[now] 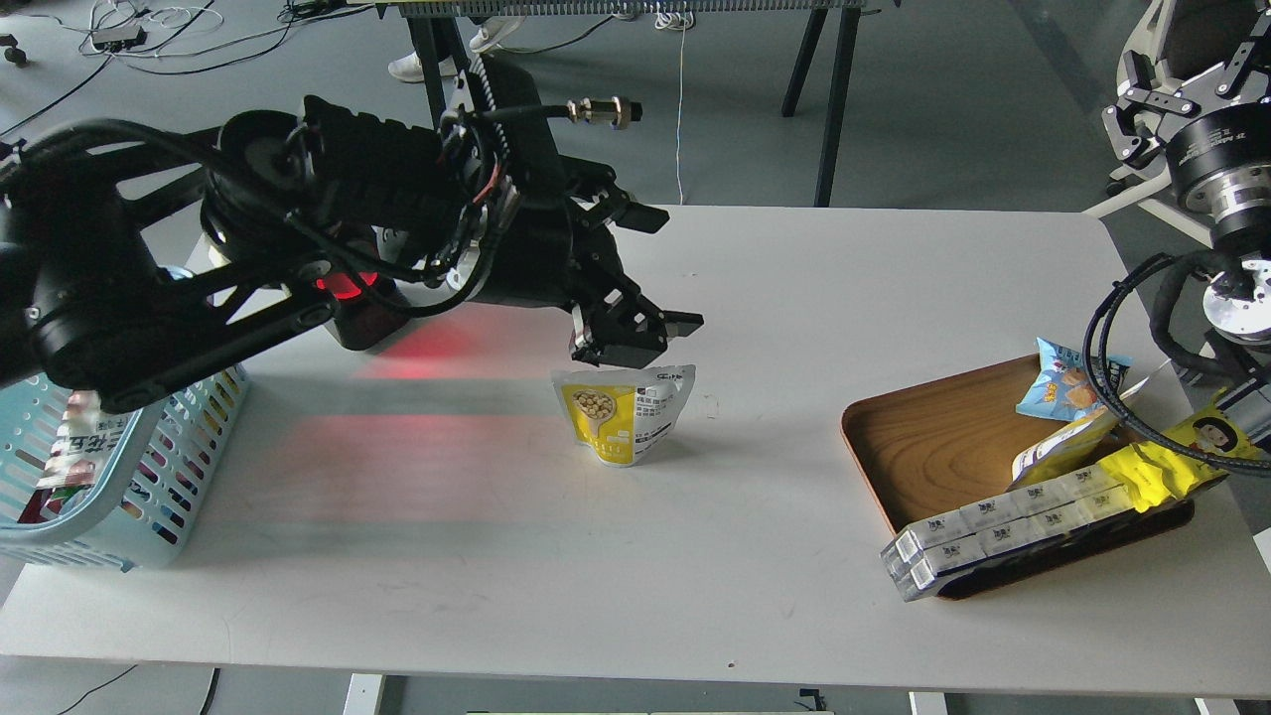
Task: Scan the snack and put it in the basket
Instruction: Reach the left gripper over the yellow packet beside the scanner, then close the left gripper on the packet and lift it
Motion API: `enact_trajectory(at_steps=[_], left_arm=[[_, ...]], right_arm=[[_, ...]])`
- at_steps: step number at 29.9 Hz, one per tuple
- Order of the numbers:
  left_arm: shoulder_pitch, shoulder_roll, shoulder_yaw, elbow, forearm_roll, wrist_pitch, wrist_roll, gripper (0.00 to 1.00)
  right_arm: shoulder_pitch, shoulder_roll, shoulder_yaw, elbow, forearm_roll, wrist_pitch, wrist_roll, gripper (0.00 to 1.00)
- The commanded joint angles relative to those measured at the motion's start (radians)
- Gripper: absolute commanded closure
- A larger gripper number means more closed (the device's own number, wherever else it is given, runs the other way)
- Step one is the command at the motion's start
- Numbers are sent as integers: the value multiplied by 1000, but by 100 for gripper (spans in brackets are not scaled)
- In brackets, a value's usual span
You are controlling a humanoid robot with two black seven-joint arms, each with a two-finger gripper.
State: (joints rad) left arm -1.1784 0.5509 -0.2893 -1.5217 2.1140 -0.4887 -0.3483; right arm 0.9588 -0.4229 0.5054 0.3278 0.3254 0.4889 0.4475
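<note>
Yellow-white snack point(624, 412) upright on table point(755, 536), left end effector point(635, 343) just above

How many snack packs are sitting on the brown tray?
4 that I can see on the wooden tray: a light blue bag, a yellow-white pouch, a bright yellow wrapper, and white boxes. More may hide underneath.
</note>
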Motion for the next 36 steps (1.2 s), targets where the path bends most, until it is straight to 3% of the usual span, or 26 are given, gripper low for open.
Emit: enact_trajectory(at_steps=[1, 8, 26, 36], left_arm=[[26, -45, 31, 1, 68, 0, 0, 7], [78, -66, 62, 18, 68, 0, 3, 10], [117, -68, 62, 129, 68, 0, 3, 62], [123, -55, 79, 130, 68, 0, 3, 78]], right_arm=[[0, 22, 48, 0, 20, 0, -41, 2], [-20, 42, 116, 17, 21, 0, -41, 1], [-26, 70, 117, 42, 14, 0, -39, 1], [-28, 59, 117, 60, 12, 0, -35, 1]])
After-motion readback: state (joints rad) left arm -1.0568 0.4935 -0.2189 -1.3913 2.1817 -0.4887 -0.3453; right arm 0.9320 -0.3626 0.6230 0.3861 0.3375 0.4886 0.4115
